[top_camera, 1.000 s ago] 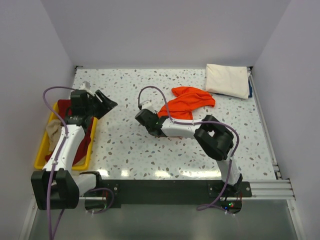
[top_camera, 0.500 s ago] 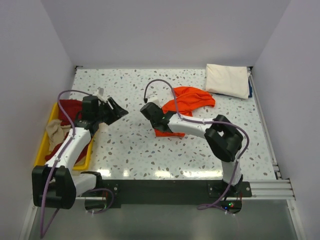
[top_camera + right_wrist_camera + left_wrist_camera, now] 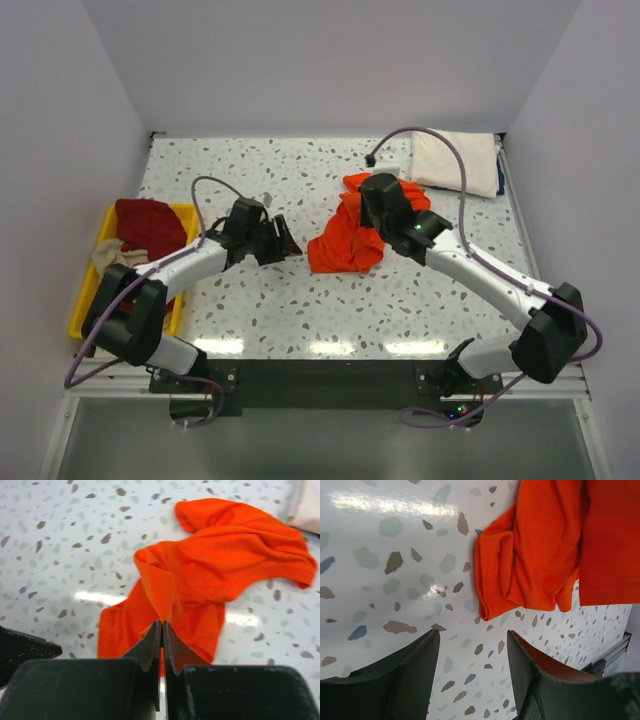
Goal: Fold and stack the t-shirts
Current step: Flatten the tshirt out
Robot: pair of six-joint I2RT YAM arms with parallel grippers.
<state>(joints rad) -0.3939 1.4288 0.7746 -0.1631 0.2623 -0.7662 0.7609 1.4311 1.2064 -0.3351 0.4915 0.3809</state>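
The bright orange t-shirt point(image 3: 345, 240) lies crumpled mid-table, one fold pulled up. My right gripper point(image 3: 368, 212) is shut on that raised fold; in the right wrist view its tips point(image 3: 162, 625) pinch a ridge of the orange t-shirt point(image 3: 225, 565). My left gripper point(image 3: 286, 243) stands open just left of the shirt's lower corner, low over the table. In the left wrist view the orange t-shirt point(image 3: 545, 550) lies a little ahead of the left gripper point(image 3: 472, 640), with nothing between its fingers. A cream-white t-shirt point(image 3: 455, 160) lies folded at the back right.
A yellow tray point(image 3: 83, 300) at the left edge holds a dark red t-shirt point(image 3: 150, 225) and a beige one point(image 3: 110, 258). Walls close the table on the left, back and right. The cream-white t-shirt's edge point(image 3: 307, 505) shows in the right wrist view.
My right gripper has shut on the orange shirt and risen back and rightward, pulling a fold up. My left arm has swung from the tray rightward to the shirt's edge.
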